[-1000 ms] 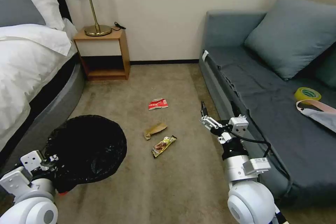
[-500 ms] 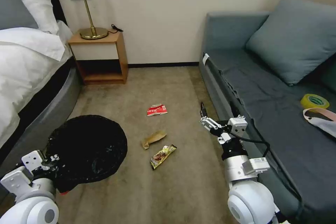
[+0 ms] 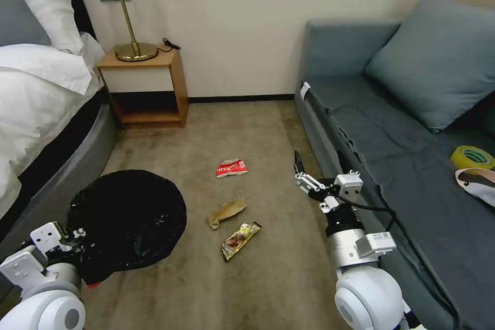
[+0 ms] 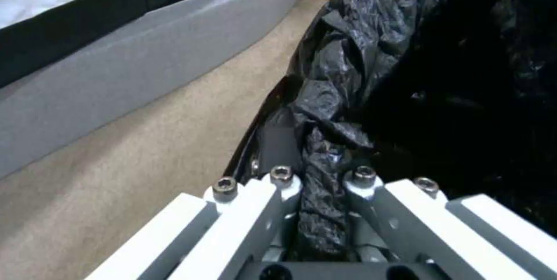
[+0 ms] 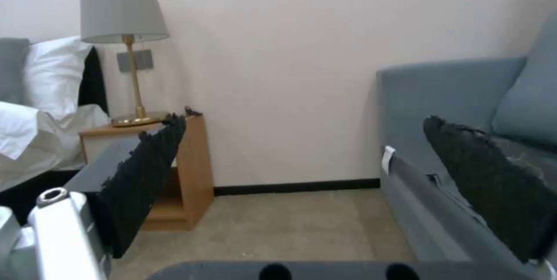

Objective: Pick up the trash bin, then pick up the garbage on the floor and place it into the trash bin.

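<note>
Head view: the robot's left gripper [image 3: 77, 237], low at the near left, clamps the black-bagged rim of the trash bin [image 3: 129, 219], which hangs tilted just above the floor [image 3: 268, 278] beside the grey bed base [image 3: 67, 175]. The left wrist view shows the fingers [image 4: 278, 140] pinched tight on a fold of the crinkly black liner, with the carpet and the bed base beyond. To the near right, the right gripper [image 3: 301, 178] hovers in the air close to the front edge of the blue-grey sofa [image 3: 392, 154], its fingers spread apart and carrying nothing; the right wrist view looks out between the two dark pads [image 5: 145, 175] toward the wall.

On the carpet between the two arms lies the garbage. Nearest is a shiny gold-brown snack wrapper [image 3: 240, 233]; just beyond it, close but apart, rests a brown paper wrapper [image 3: 226, 212]; farther on lies a crumpled red-and-white packet [image 3: 231, 168].

Farther still, a wooden nightstand [image 3: 147, 87] stands against the wall beside the bed [image 3: 36, 93], bearing a brass lamp [image 3: 131, 36] with a grey shade. On the sofa seat at the right edge sit a yellow tape roll [image 3: 472, 157] and, just nearer, a pale cloth item [image 3: 477, 183]; a large cushion [image 3: 438, 56] leans against the sofa back.
</note>
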